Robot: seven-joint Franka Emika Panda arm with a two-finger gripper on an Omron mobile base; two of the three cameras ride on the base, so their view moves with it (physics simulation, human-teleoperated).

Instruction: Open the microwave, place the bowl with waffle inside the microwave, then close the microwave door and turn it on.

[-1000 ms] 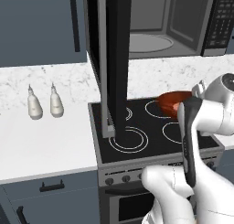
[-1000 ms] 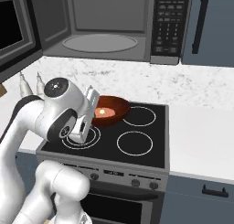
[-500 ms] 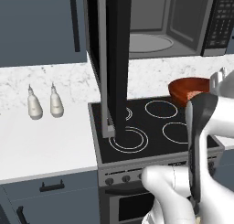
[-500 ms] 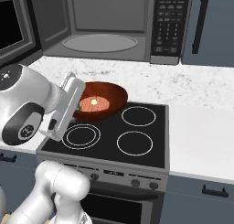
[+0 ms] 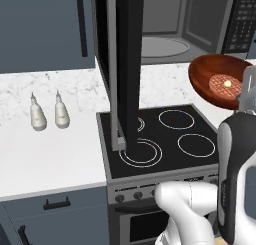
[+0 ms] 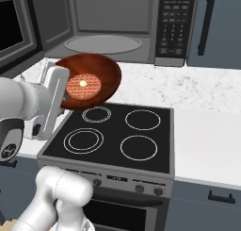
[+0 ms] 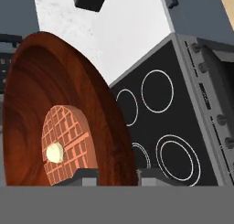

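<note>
Black stovetop point(image 6: 113, 136) set in white counter point(image 5: 45, 159). Microwave point(image 6: 108, 25) above, microwave door point(image 5: 125, 64) swung wide. Gripper point(image 7: 118, 175) pinching rim of bowl point(image 6: 101, 74), held tilted in air high up near stovetop's front, well out in front of microwave; waffle point(image 6: 84, 86) inside bowl.

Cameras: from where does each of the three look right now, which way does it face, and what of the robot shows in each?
Left base view: behind the arm's left, facing forward and down at the stovetop, the open microwave and its door; white arm lower right.
Right base view: behind its right, same direction; arm at left, holding the bowl.
Hand view: on the hand, rolled, looking along the jaws at the bowl and waffle; dark fingertips at bottom.
Shared: bowl, waffle, stovetop.
</note>
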